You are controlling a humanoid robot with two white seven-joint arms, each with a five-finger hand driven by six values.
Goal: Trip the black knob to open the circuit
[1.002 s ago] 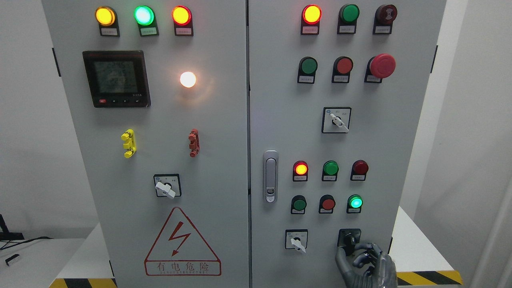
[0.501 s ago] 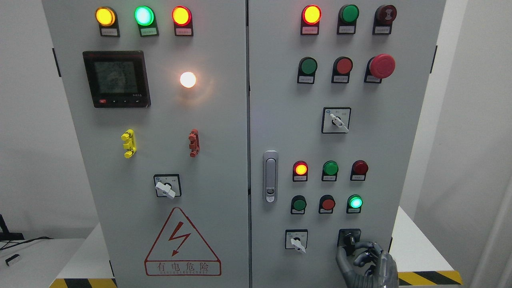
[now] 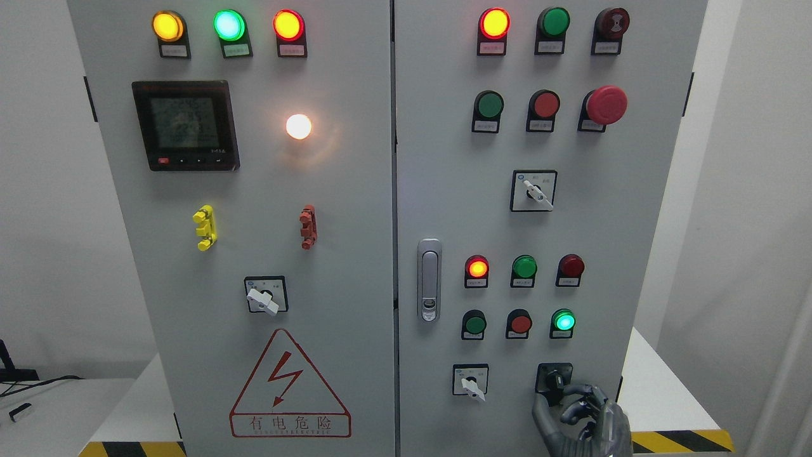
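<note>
The black knob [image 3: 554, 379] sits in a black square plate at the lower right of the right cabinet door [image 3: 444, 190]. My right hand [image 3: 555, 397] comes up from the bottom edge just below it. Its thumb [image 3: 540, 409] lies at the knob's left and its curled fingers [image 3: 583, 395] at the knob's right, closed around the knob's lower part. The knob's top still shows above the hand. My left arm is out of view.
A white-handled selector switch [image 3: 471, 383] is left of the knob. Above are a lit green lamp [image 3: 563, 321], a red button [image 3: 520, 324] and a green button [image 3: 474, 324]. The door latch [image 3: 429, 279] is at the door's left edge. A white table [image 3: 660, 393] stands behind.
</note>
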